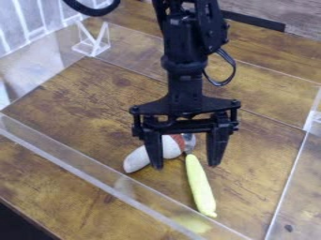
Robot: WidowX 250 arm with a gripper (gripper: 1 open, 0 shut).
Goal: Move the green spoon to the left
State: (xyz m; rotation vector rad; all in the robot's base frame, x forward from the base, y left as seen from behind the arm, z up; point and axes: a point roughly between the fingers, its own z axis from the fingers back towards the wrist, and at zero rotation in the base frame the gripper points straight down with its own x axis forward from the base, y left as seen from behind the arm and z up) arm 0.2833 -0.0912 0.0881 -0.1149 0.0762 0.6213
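Step in hand, as judged: approach to the slim spoon with yellow-green plastic handle (201, 186), nothing gripped. Black jaws (185, 161) spread wide, one finger at each side, over the near part of the wooden desk (75, 108). Spoon lies toward the front, handle pointing to the clear plastic edge (119, 176); its bowl end sits beside the white-stemmed, red-brown-capped toy mushroom (153, 155), partly hidden by the arm. Next move likely calls for centring over the handle, clear of the mushroom, then lowering and closing. Risk: left finger nudging the mushroom.
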